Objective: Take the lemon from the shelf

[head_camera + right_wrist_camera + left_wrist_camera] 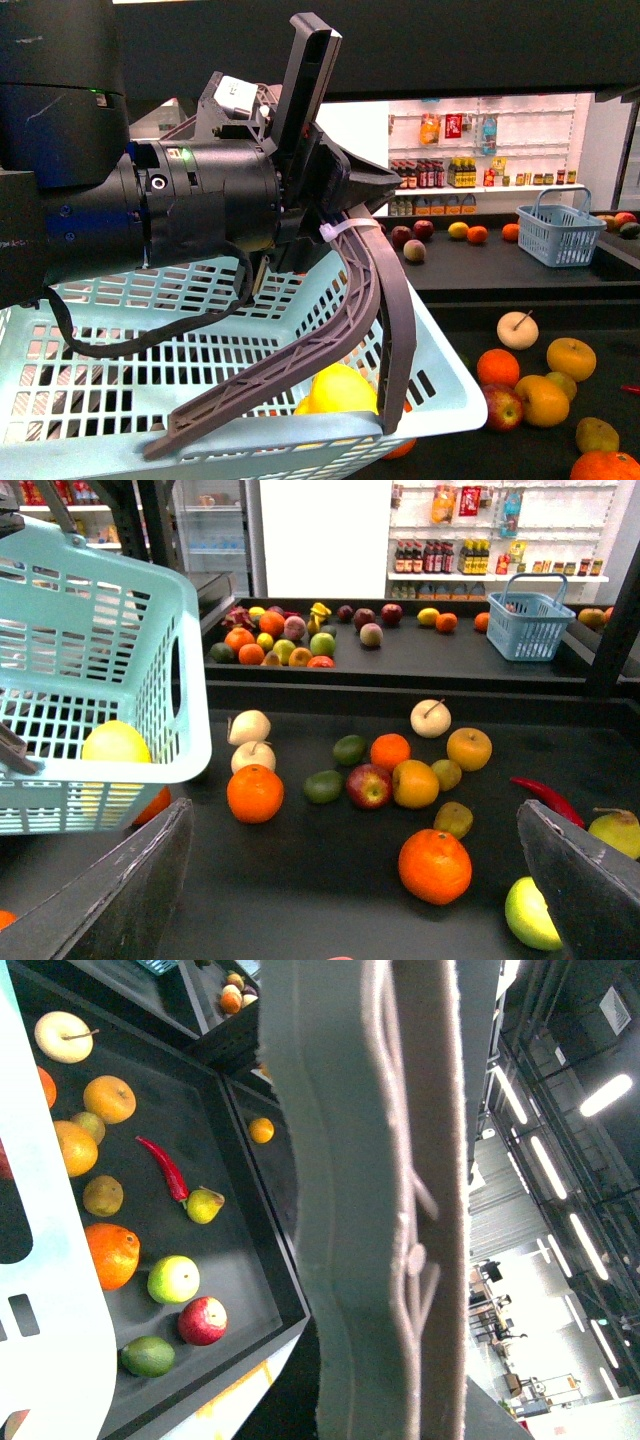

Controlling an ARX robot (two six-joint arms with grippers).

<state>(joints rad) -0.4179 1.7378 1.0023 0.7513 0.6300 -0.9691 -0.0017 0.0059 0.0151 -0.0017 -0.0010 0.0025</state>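
With the fingers of the left gripper (300,420) closed on the basket's handle, the lemon (340,390) apparently lies in the basket (120,330), off the shelf (330,880); right gripper (350,880) open, idle.

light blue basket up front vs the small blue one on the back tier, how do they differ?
The large pale aqua plastic basket sits nearest the cameras and holds a bright yellow lemon; the small darker blue plastic basket stands far back on the black tiered shelf, contents not visible. The small one's handle stands upright. Both have slotted walls.

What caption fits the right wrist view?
Lemon sits inside the light-blue basket; open right end effector faces the fruit-strewn shelf.
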